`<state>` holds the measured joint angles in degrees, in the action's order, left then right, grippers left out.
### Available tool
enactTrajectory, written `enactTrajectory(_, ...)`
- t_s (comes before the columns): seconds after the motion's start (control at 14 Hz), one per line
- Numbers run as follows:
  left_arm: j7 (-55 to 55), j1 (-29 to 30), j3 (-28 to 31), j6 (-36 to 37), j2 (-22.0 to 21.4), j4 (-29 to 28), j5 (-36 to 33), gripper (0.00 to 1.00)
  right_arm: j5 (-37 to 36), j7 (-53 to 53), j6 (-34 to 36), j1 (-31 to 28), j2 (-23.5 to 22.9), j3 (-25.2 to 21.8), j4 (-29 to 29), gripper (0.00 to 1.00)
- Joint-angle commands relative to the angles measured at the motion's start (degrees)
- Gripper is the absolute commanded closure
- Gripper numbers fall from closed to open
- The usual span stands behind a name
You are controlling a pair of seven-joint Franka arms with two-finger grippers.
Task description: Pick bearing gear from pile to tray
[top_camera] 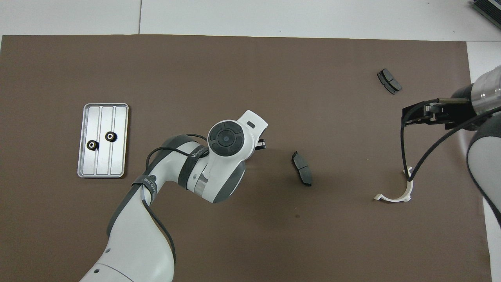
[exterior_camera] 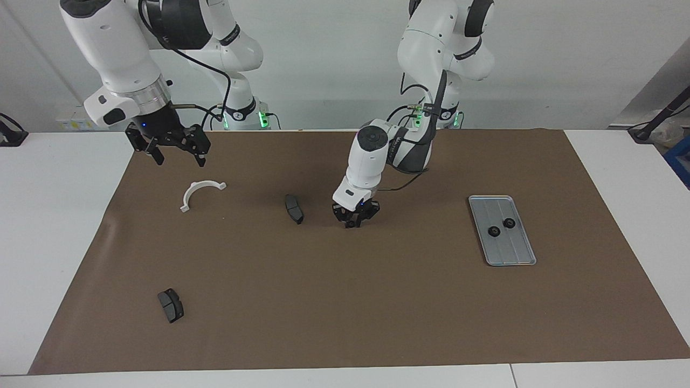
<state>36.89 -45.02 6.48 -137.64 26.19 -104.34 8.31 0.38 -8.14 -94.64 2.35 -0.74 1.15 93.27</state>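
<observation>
The silver tray (exterior_camera: pixel 516 257) (top_camera: pixel 119 168) lies toward the left arm's end of the table with two black gears (exterior_camera: pixel 493 231) (top_camera: pixel 92 145) in it. What shows of the pile is a white half-ring bracket (exterior_camera: pixel 200 192) (top_camera: pixel 399 196) and two dark curved pads (exterior_camera: pixel 294 209) (top_camera: pixel 302 168), the second one (exterior_camera: pixel 171 305) (top_camera: pixel 389 81) farther from the robots. My left gripper (exterior_camera: pixel 353 221) is down at the mat beside the nearer pad. Its hand hides what is under it in the overhead view. My right gripper (exterior_camera: pixel 179 156) (top_camera: pixel 415 113) hangs open and empty above the bracket's end of the mat.
A brown mat (exterior_camera: pixel 377 302) covers the table between the white edges. No loose gear shows on the mat outside the tray. The left arm's forearm (top_camera: pixel 172 164) stretches low over the mat near the robots.
</observation>
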Motion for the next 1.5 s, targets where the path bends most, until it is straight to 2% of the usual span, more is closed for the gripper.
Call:
enactTrajectory(0.0,0.5,-0.9,0.9,-0.6,0.6,0.6,-0.1,0.75,0.9,0.8,0.5,-0.2,-0.1,-0.4,0.2,0.0)
enactTrajectory(0.36,0.5,-0.1,1.4,1.3,-0.2,1.2,0.0,0.79,1.0,0.8,0.4,-0.2,-0.1,-0.4,0.2,0.0)
enactTrajectory(0.64,-0.2,2.7,6.3,13.7,-2.7,7.9,0.0,0.8,1.1,0.8,0.4,-0.2,-0.1,-0.4,0.2,0.0)
enactTrajectory(0.79,-1.7,6.8,6.9,16.3,-5.1,8.5,-0.1,0.8,1.1,0.8,0.4,-0.2,-0.1,-0.4,0.2,0.0)
enactTrajectory(0.93,-8.7,13.2,6.8,20.1,-8.3,7.2,0.0,0.8,1.1,0.8,0.4,-0.2,-0.1,-0.4,0.2,0.0)
enactTrajectory(1.07,-21.9,20.3,6.8,25.4,-10.2,5.8,0.0,0.8,1.1,0.8,0.4,-0.2,-0.1,-0.4,0.2,0.0)
enactTrajectory(1.29,-38.5,28.9,6.9,24.6,-12.6,0.1,0.0,0.79,1.1,0.8,0.4,-0.2,-0.1,-0.4,0.2,0.0)
enactTrajectory(1.43,-45.7,32.3,6.9,24.5,-13.7,-2.5,0.0,0.78,1.1,0.8,0.4,-0.2,-0.1,-0.4,0.2,0.0)
